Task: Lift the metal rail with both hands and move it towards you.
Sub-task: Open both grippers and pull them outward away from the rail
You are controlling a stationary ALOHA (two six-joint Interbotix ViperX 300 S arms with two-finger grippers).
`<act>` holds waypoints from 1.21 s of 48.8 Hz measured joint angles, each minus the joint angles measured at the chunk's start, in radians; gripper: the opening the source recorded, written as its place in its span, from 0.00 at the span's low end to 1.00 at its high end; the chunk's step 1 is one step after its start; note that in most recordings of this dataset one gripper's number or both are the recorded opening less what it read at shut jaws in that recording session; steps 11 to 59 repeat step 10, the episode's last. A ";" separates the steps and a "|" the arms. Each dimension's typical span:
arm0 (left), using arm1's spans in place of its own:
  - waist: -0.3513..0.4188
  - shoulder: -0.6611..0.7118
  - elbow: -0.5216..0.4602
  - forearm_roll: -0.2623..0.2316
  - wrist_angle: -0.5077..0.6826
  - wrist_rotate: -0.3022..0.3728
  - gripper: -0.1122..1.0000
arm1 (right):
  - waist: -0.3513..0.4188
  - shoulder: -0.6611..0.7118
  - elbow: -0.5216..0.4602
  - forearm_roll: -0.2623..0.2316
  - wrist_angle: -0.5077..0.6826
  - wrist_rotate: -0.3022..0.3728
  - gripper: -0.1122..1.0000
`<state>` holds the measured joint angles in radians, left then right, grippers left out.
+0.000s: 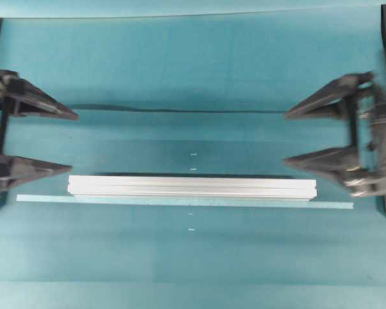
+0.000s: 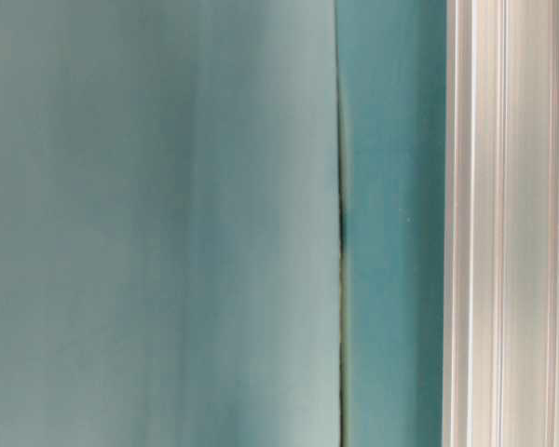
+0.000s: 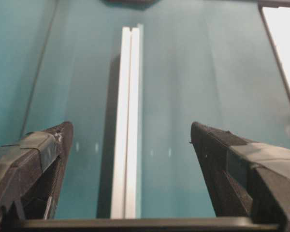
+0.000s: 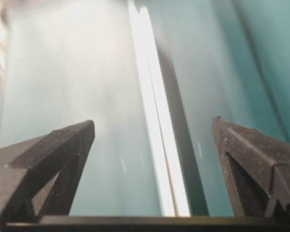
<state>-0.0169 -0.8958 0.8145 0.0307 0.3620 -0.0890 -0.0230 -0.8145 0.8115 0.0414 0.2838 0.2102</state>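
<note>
Lying flat on the teal worktop [image 1: 193, 270], nearest the lower edge of the overhead view, are a few tiny pale marks near the centre line. Just beyond them runs a thin pale tape strip [image 1: 184, 201], stretching across most of the width. The metal rail [image 1: 192, 187] rests directly alongside the strip's far edge, parallel to it and shorter than it at both ends; its silver faces show lengthwise grooves. In the table-level view the rail [image 2: 508, 223] fills the right margin as a set of bright ribbed bands.

Beyond the rail's ends stand the two hands. The left gripper [image 1: 73, 143] enters from the left edge with its fingers [image 1: 38, 169] spread wide, one pointed tip near the rail's left end and the other well beyond it; nothing lies between them. The right gripper [image 1: 285, 138] mirrors it at the right edge, slightly blurred, fingers [image 1: 318, 158] likewise spread wide and holding nothing, the nearer tip close to the rail's right end without touching it.

From the left wrist view the rail [image 3: 126, 121] runs away lengthwise between the spread fingers [image 3: 217, 164]. The right wrist view shows the same arrangement, the rail [image 4: 154, 121] a bright streak between separated fingers [image 4: 67, 154].

Farthest back, a dark seam [image 1: 174, 109] crosses the worktop between the two arms.
</note>
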 measured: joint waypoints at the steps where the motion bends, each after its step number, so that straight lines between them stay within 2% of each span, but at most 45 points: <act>1: 0.002 -0.006 0.000 0.000 -0.005 -0.002 0.96 | 0.000 -0.014 0.003 0.000 -0.003 0.000 0.99; 10: 0.000 -0.071 0.002 0.000 -0.043 0.000 0.96 | 0.000 -0.123 0.041 -0.002 -0.012 0.000 0.99; 59: 0.000 -0.071 0.002 0.000 -0.043 0.000 0.96 | 0.000 -0.123 0.041 -0.002 -0.012 0.000 0.99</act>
